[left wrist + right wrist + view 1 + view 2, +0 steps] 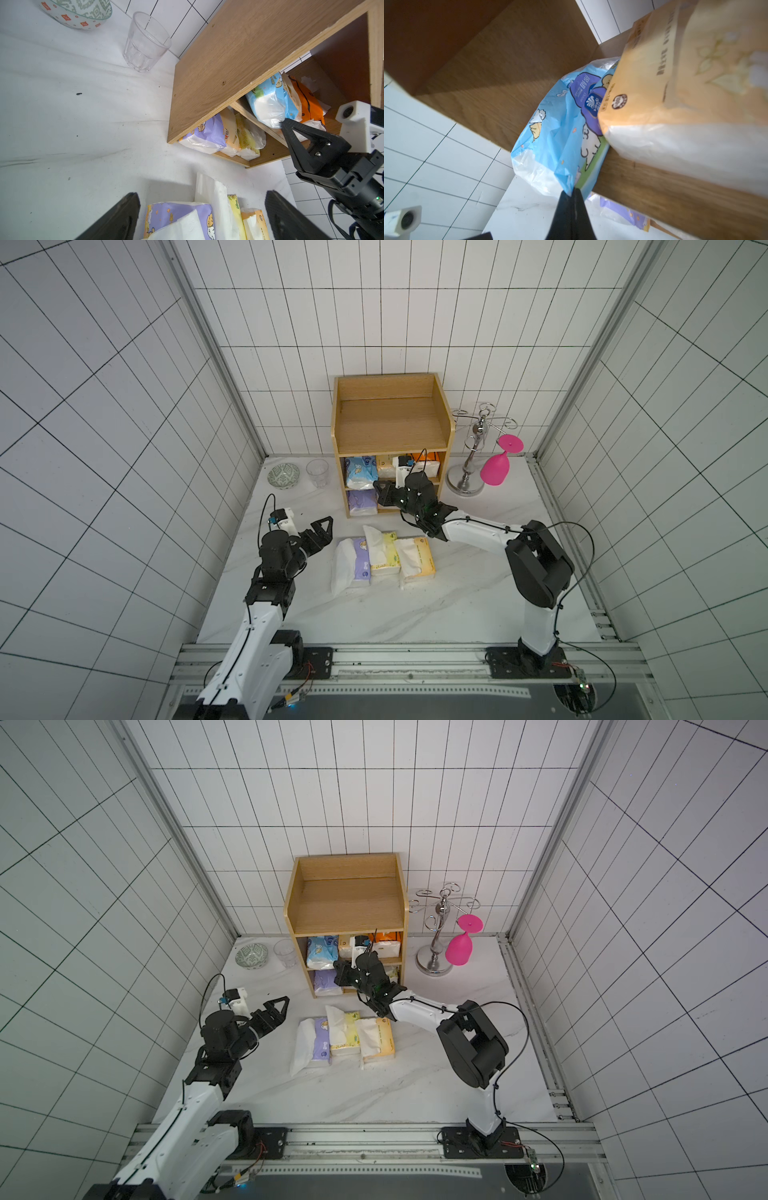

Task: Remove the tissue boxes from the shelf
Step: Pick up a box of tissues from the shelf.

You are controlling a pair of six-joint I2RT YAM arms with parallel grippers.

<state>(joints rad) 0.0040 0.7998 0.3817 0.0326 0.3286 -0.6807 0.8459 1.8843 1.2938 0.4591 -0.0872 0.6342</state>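
Right gripper (572, 192) jaws pinch a film corner of the blue pack (550, 133), mid-frame, overhanging the shelf (508, 72); likely light, soft, slippery, so film may slip; left gripper (201, 195) jaws spread.

Over to the wooden shelf (390, 423): in its middle tier a blue tissue pack (550, 133) is seen jutting over the front edge, its wrapper corner pinched by the right gripper (572, 193). A pale orange pack (675, 83) and a bright orange pack (307, 101) are stood beside it. Three bottom-tier packs (228, 135) are shelved below. In front of the shelf, a purple pack (360, 562), a yellow pack (386, 560) and a second pale orange pack (419, 562) are laid side by side, white tissue sticking out.
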